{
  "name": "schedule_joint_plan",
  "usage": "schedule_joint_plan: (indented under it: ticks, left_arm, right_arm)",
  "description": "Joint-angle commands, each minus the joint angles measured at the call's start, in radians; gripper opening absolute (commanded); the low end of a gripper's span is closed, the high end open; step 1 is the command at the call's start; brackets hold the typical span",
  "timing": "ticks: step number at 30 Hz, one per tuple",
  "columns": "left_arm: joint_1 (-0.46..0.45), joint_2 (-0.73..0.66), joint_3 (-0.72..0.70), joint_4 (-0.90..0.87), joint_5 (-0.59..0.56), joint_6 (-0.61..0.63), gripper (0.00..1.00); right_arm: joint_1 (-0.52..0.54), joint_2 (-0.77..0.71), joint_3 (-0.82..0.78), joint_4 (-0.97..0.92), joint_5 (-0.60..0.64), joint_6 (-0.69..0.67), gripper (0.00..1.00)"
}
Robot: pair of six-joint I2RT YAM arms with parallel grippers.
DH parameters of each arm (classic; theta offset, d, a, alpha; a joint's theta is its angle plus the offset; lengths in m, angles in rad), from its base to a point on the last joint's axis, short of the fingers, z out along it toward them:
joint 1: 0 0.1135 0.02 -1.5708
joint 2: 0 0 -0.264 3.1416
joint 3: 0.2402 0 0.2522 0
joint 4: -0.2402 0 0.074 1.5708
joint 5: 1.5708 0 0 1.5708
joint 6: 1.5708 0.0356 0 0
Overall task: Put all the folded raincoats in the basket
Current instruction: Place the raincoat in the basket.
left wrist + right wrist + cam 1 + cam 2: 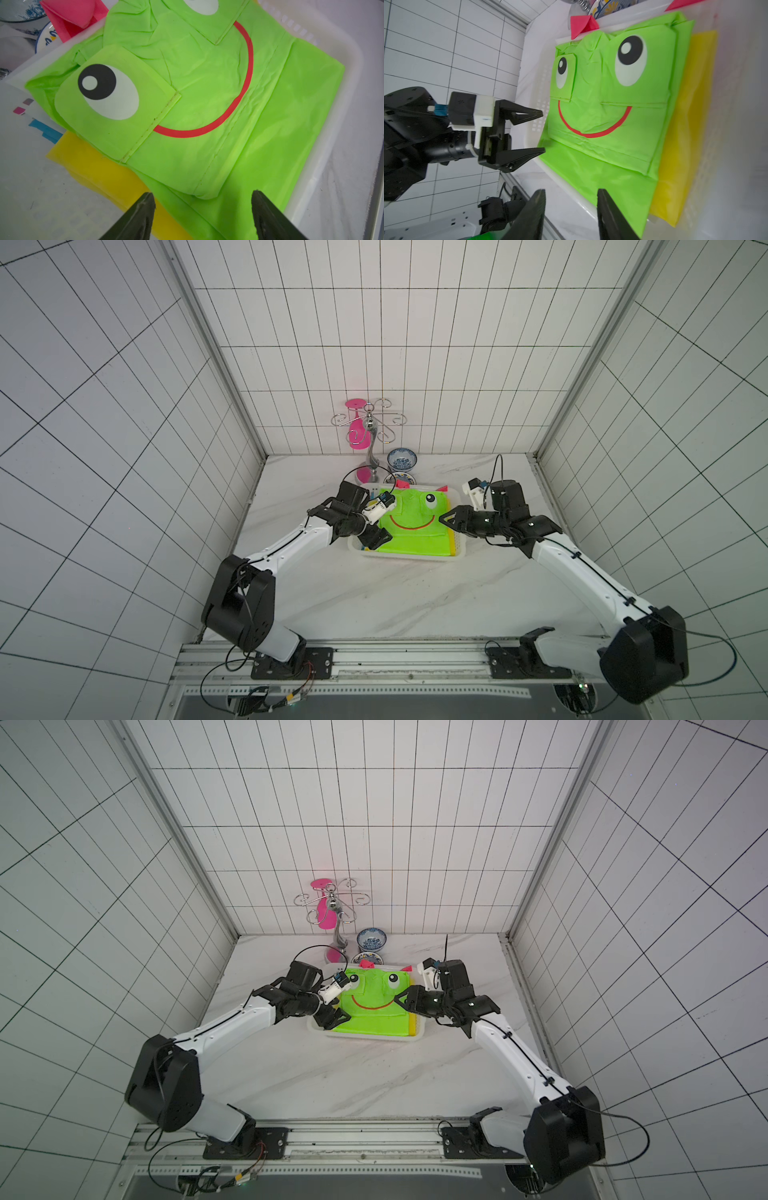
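Raincoat (409,531) lies flat in the basket (415,557), directly ahead of each released, empty claw: left claw (543,131) at one side edge, right claw (571,192) opposite, farther off.

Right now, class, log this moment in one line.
raincoat: folded, in basket | left jaws: open, empty | right jaws: open, empty | task: placed

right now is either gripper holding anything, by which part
Nothing: left gripper and right gripper are open beside the green folded raincoat in the white plastic basket.
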Motion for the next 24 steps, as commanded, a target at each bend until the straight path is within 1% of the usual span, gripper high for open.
schedule_joint_plan:
  ticks: [1,3,4,6,10,13,16,20,22,24]
  left_arm:
    - [0.004,0.028,-0.005,0.021,-0.054,0.012,0.75]
    - [0.004,0.028,-0.032,0.041,-0.069,0.028,0.75]
    - [0.005,0.027,-0.049,0.060,-0.087,0.027,0.75]
    - [0.005,0.028,-0.073,0.087,-0.119,0.029,0.75]
    - [0.005,0.034,-0.097,0.100,-0.138,0.032,0.76]
    - [0.003,0.036,-0.112,0.100,-0.153,0.047,0.76]
    - [-0.001,0.013,-0.118,0.060,-0.106,0.050,0.77]
    - [0.002,-0.068,-0.121,-0.011,-0.097,0.073,0.80]
    - [0.031,-0.121,-0.107,-0.053,-0.063,0.065,0.81]
    - [0.093,-0.175,-0.073,-0.102,0.024,0.030,0.82]
  right_arm:
    - [0.014,0.084,-0.003,0.144,-0.181,0.072,0.41]
    - [0.014,0.139,0.012,0.141,-0.186,0.054,0.42]
    - [0.013,0.173,0.011,0.141,-0.180,0.049,0.44]
    - [0.008,0.231,0.008,0.138,-0.155,0.033,0.46]
    - [-0.003,0.336,-0.025,0.131,-0.036,0.020,0.45]
    - [-0.002,0.360,-0.050,0.142,0.007,0.037,0.45]
    - [0.002,0.320,-0.076,0.169,-0.003,0.046,0.46]
    - [-0.001,0.197,-0.058,0.059,0.044,-0.019,0.52]
    - [-0.001,0.110,-0.047,0.016,0.079,-0.036,0.57]
    - [-0.002,0.006,-0.046,-0.017,0.146,-0.052,0.60]
